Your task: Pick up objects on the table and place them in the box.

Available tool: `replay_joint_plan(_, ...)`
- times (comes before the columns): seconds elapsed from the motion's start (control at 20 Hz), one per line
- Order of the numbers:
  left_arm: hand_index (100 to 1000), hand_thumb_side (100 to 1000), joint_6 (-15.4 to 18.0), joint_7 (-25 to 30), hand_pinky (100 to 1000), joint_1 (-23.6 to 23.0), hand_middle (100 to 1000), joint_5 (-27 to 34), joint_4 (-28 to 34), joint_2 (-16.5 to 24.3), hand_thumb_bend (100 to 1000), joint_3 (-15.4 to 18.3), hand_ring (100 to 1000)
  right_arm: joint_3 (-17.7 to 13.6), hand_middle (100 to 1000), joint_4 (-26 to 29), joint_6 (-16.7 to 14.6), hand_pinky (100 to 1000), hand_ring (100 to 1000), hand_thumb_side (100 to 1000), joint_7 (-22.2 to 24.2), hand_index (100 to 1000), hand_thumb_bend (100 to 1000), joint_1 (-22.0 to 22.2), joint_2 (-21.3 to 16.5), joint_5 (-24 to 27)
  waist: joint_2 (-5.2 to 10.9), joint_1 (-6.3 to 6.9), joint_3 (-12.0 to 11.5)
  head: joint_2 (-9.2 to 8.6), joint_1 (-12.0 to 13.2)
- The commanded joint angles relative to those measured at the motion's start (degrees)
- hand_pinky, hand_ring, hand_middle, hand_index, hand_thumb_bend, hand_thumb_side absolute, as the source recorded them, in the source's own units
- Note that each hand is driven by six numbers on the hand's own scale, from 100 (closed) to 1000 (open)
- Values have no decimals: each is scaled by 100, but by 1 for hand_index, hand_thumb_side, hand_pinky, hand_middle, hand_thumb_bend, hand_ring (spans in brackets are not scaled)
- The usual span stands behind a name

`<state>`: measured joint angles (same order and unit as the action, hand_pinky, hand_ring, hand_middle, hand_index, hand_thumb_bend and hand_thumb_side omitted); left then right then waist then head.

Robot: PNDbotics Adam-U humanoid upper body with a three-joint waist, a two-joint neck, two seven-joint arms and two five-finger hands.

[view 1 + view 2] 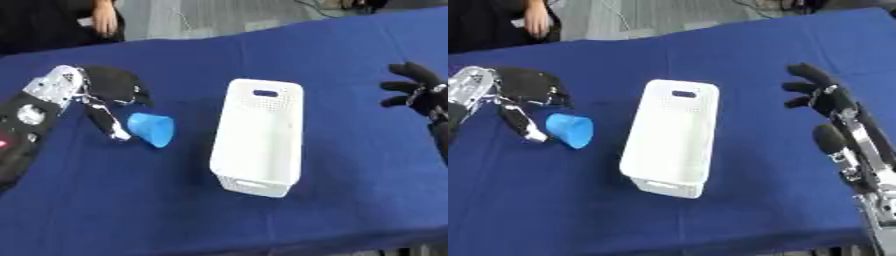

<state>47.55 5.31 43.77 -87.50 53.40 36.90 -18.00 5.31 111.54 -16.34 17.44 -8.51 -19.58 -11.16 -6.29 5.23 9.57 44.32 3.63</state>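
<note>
Left eye view, white box (257,137), blue cup (152,129) beside left hand (112,89), no legible writing.

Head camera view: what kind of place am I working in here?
Probably a lab or demo room: a table under a dark blue cloth, one white perforated plastic box, one blue plastic cup on its side, grey floor with cables behind.

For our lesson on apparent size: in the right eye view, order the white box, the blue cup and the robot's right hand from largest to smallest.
1. white box
2. right hand
3. blue cup, clearly smaller than the hand.
</note>
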Motion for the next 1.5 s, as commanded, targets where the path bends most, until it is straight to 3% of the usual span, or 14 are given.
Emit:
replay_joint_plan(0.05, 956, 953, -9, -42, 913, 134, 817, -59, 12, 106, 1000, 85, 830, -26, 921, 65, 2, 716, 844, 1000, -3, 1000, 557, -85, -43, 7, 54, -20, 6, -20, 81)
replay_joint_plan(1.5, 944, 952, 76, -104, 907, 120, 813, -369, -255, -139, 1000, 59, 827, -23, 922, 72, -2, 716, 844, 1000, 14, 1000, 554, -166, -4, 28, -16, -16, 88, -20, 73)
